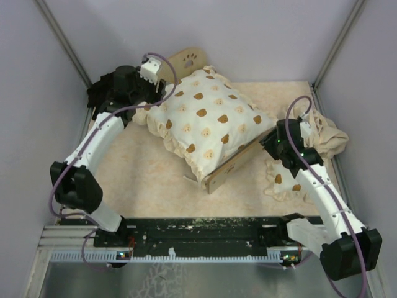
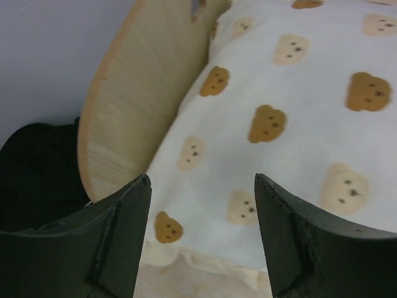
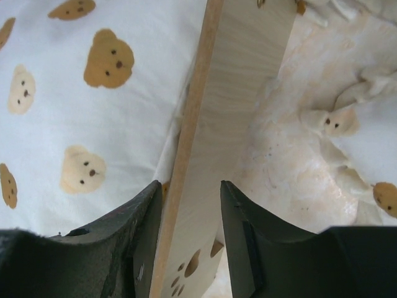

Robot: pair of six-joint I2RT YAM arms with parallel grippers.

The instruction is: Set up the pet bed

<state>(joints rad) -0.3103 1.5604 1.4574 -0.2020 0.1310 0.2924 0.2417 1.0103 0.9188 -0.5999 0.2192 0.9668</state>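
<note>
Left tool (image 2: 201,183) gapes empty over cushion (image 2: 298,124); right tool (image 3: 191,186) part open at wooden pet bed (image 3: 236,93).

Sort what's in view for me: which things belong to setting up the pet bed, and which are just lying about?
Job: light-wood pet bed frame with paw-print headboard; probably the big white bear-print cushion lying on it.
Lying about: small cream frilled cushion with brown prints; crumpled plain beige cloth, both at right.

Left gripper (image 2: 201,180) with dark jaws spread wide, nothing between them, white bear-print cushion (image 2: 298,143) beyond, pressed against rounded light-wood headboard of pet bed (image 2: 133,99), frilled cream hem (image 2: 186,264) at bottom
</note>
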